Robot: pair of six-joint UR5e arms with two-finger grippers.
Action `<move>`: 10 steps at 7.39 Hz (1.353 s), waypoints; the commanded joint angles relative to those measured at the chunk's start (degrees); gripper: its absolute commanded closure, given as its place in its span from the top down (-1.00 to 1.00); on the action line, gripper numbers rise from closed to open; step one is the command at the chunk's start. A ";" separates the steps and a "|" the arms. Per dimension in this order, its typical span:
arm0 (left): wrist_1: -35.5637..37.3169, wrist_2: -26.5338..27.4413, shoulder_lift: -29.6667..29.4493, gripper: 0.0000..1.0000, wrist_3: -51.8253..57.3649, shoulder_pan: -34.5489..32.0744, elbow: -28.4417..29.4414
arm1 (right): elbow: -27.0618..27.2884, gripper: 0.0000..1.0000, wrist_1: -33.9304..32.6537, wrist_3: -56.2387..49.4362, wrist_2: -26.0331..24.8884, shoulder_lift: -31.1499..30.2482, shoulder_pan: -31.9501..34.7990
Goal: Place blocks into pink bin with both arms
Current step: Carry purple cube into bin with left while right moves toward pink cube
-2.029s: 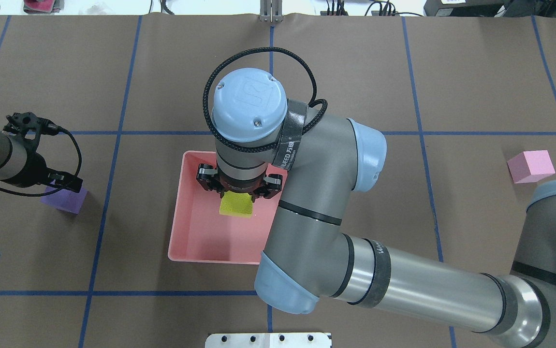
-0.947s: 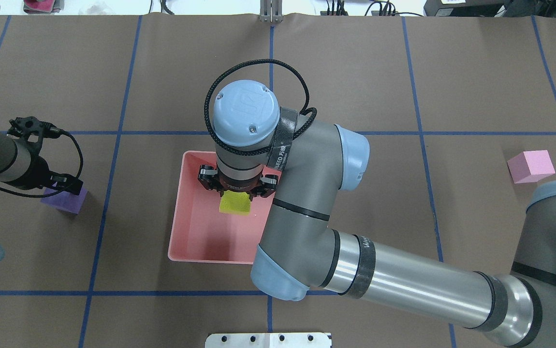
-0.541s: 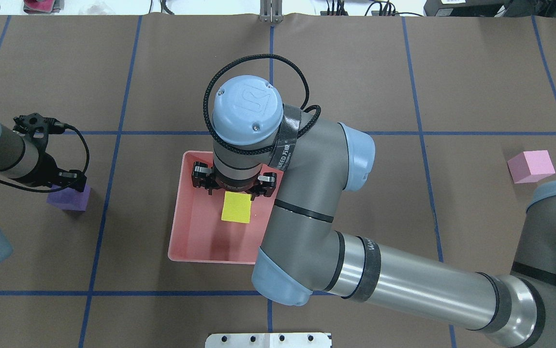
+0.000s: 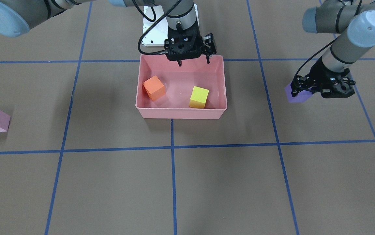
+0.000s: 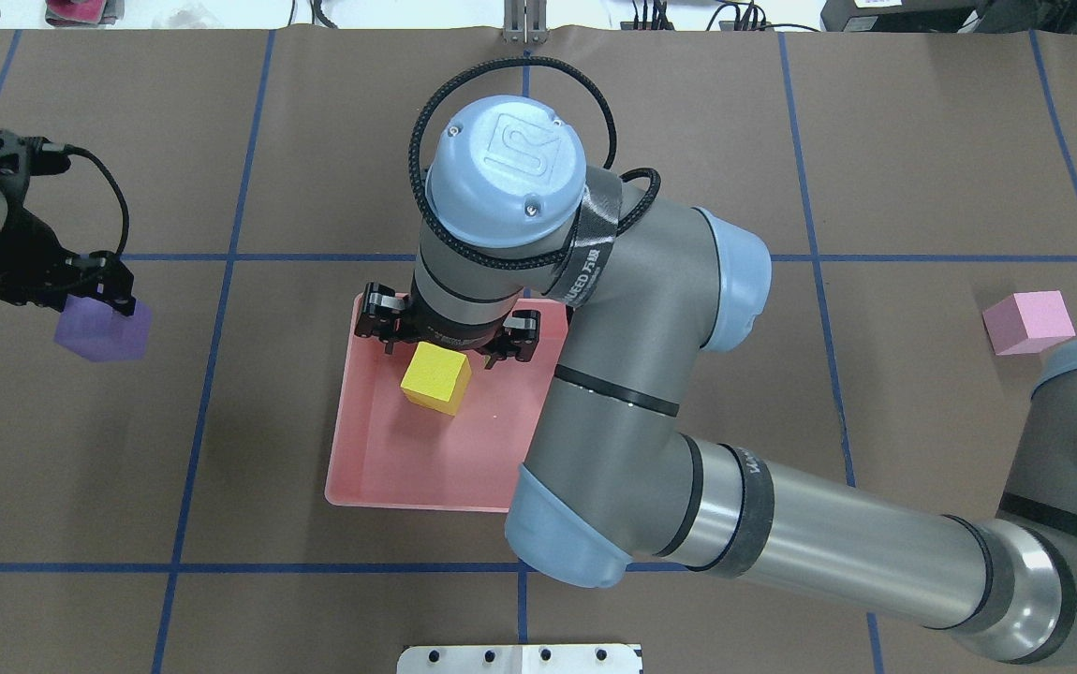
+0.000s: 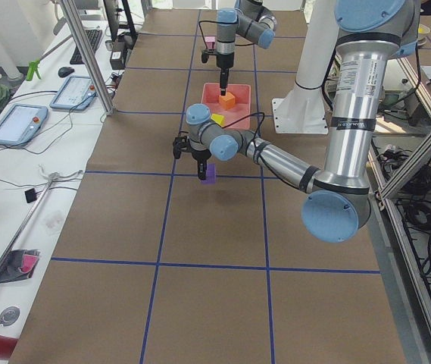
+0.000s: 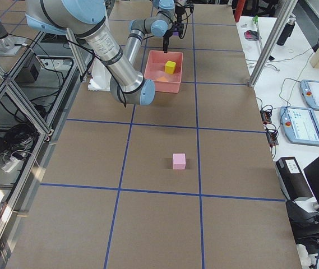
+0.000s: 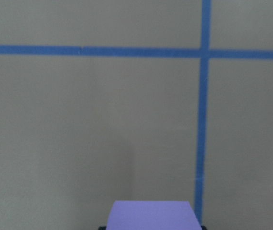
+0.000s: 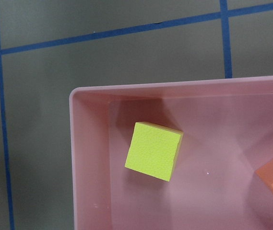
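Observation:
The pink bin (image 4: 181, 112) sits mid-table and holds the orange block (image 4: 154, 87) and the yellow block (image 4: 199, 97), both lying loose on its floor. My right gripper (image 4: 194, 62) hangs open and empty above the bin; in the overhead view (image 5: 445, 348) it is just above the yellow block (image 5: 435, 377). My left gripper (image 4: 314, 91) is shut on the purple block (image 4: 295, 96) and holds it a little above the table, well apart from the bin. The light-pink block (image 5: 1028, 322) lies alone on the table far to my right.
The white base plate (image 5: 520, 658) sits at the robot's edge of the table. Blue tape lines grid the brown table cover. My right arm's elbow (image 5: 651, 374) overhangs the bin's right wall and hides the orange block in the overhead view.
My right gripper opened, dropped the yellow block onto the bin floor and rose. My left gripper shut on the purple block and lifted it off the table, away from the robot.

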 commanded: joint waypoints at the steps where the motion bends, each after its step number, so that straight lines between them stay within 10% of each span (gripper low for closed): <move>1: 24.11 -1.59 -15.18 -1.00 4.74 -5.20 -3.69 | 4.59 1.00 -5.93 -1.20 1.08 -2.55 4.72; 5: 31.25 -6.87 -31.92 -1.00 -15.21 1.68 -3.35 | 13.39 1.00 -12.73 -37.12 1.87 -22.28 21.75; 7: 30.98 1.71 -35.90 -1.00 -25.35 11.62 -3.52 | 12.62 1.00 -10.11 -56.49 2.74 -31.26 29.23; 10: 26.06 12.79 -35.82 -1.00 -32.69 21.22 -3.61 | 7.28 1.00 2.05 -56.85 7.66 -40.14 34.52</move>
